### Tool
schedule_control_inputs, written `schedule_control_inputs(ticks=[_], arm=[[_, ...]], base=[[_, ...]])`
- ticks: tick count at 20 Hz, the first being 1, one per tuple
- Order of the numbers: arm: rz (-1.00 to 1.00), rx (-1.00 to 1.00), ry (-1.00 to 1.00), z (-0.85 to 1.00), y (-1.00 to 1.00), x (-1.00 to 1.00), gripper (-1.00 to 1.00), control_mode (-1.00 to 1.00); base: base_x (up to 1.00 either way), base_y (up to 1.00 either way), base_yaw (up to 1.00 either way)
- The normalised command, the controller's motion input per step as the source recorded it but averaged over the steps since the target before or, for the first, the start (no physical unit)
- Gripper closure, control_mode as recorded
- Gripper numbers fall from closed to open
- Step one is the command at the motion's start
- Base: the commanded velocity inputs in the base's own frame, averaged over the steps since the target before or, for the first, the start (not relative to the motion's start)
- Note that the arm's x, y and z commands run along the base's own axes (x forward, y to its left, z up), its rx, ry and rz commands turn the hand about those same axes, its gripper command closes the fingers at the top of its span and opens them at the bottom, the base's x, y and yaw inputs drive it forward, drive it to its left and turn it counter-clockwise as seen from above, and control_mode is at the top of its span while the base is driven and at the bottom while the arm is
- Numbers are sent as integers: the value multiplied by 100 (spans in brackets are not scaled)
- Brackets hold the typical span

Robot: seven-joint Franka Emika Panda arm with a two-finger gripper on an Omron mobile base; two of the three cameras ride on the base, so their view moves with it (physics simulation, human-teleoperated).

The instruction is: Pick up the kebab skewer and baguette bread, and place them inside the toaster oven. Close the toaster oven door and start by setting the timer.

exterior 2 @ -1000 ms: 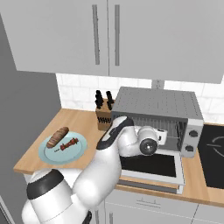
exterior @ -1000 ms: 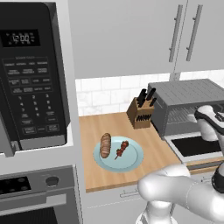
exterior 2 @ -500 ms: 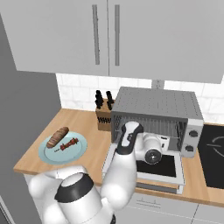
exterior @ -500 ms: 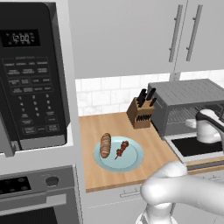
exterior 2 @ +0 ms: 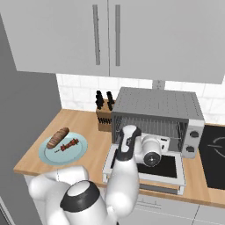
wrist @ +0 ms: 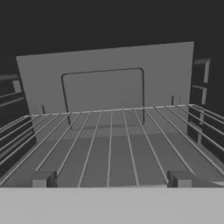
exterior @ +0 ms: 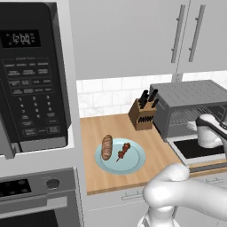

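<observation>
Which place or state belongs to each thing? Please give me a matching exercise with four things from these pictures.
Things:
1. baguette bread
2. toaster oven door
3. knife block
4. wire rack

Places or states:
A. folded down flat, open
B. bare, inside the toaster oven
C. on the blue plate beside the kebab skewer
D. on the counter, left of the toaster oven

Pairs: 1-C, 2-A, 3-D, 4-B
</observation>
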Motion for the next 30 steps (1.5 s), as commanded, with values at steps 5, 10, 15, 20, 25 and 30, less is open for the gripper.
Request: schedule_control_inputs(ticks=[5,10,15,20,25,30], arm=[[0,0,0,18,0,0,-100,-100],[0,0,-1,13,0,17,-100,-100],[0,0,0,-2,0,53,-100,-100],[0,0,16,-25,0,13,-100,-100],[0,0,23,-58,0,0,-100,-100],[0,2,28,-97,-28,-76,-100,-100]], base=[[0,0,0],[0,0,0],[0,0,0],[0,0,0],[0,0,0],[0,0,0]])
